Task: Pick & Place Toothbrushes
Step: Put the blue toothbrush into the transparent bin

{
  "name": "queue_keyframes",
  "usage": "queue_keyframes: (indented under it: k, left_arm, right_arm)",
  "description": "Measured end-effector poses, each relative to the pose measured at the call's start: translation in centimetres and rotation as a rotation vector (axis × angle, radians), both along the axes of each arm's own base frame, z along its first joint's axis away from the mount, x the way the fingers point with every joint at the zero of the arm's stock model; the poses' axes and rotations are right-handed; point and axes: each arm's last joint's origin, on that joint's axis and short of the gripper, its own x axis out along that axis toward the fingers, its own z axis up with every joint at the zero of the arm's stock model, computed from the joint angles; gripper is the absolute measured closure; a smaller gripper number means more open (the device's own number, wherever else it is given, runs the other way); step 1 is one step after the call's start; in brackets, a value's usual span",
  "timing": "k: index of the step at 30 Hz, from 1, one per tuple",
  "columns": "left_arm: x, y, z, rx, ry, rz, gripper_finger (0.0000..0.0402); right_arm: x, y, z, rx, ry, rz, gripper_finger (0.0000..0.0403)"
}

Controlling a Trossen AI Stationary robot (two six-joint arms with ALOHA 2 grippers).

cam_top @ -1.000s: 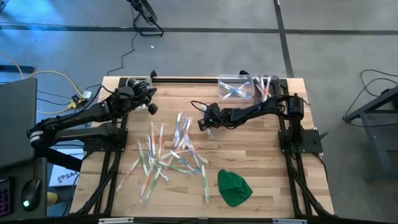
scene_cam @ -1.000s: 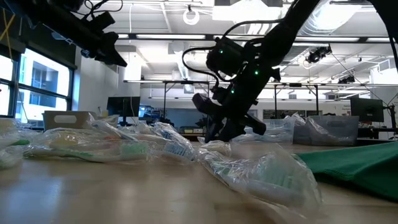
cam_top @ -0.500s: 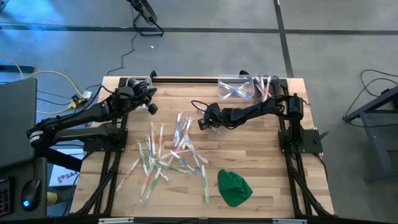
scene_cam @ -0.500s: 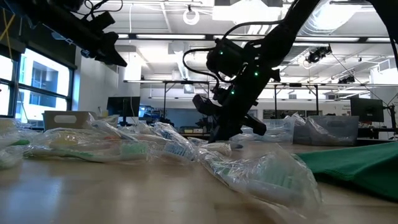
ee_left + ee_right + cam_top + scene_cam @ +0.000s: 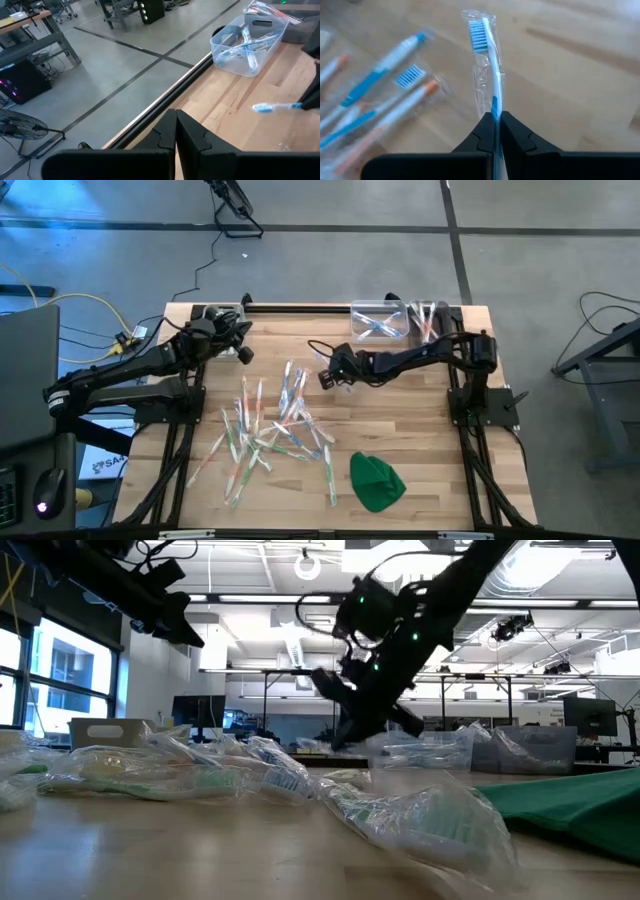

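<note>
Toothbrush (image 5: 490, 65), blue-bristled in clear wrap, sits upper centre of right wrist view, pinched at its handle by closed right gripper (image 5: 495, 131); left gripper (image 5: 175, 131) closed, empty, parked upper left; risk: slippery wrap lets it pivot or drop before clear plastic bin (image 5: 380, 321).

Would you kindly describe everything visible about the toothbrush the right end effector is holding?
The toothbrush is slim and pale, with blue bristles, a blue accent on its handle, and a clear crinkled plastic wrapper around it. The right end effector is shut on its handle, the bristle end pointing away from the fingers. The low view shows that end effector lifted off the wooden table, beside the scattered pile.
</note>
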Motion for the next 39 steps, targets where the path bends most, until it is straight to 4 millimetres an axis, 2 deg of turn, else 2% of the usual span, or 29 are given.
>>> queue_keyframes:
  k: [10,19,23,27,32,39]
  left_arm:
    - [0.0,0.0,0.0,-0.001,0.006,0.000,0.0402]
    - [0.0,0.0,0.0,0.002,0.000,0.000,0.0402]
    - [0.0,0.0,0.0,0.003,0.000,0.003,0.0402]
    - [0.0,0.0,0.0,0.004,0.000,0.008,0.0402]
    - [0.0,0.0,0.0,0.006,0.001,0.014,0.0402]
    - [0.0,0.0,0.1,0.004,-0.010,0.018,0.0402]
  right_arm:
    - [-1.7,-0.4,5.4,-0.160,-0.014,0.060,0.0397]
    - [-5.7,-2.9,10.2,-0.301,0.089,0.096,0.0397]
    - [-7.4,-4.5,11.5,-0.362,0.147,0.107,0.0397]
    - [-8.9,-6.4,12.1,-0.405,0.220,0.103,0.0397]
    - [-10.5,-8.9,11.6,-0.387,0.307,0.145,0.0397]
    - [-12.4,-11.1,11.3,-0.392,0.411,0.195,0.0397]
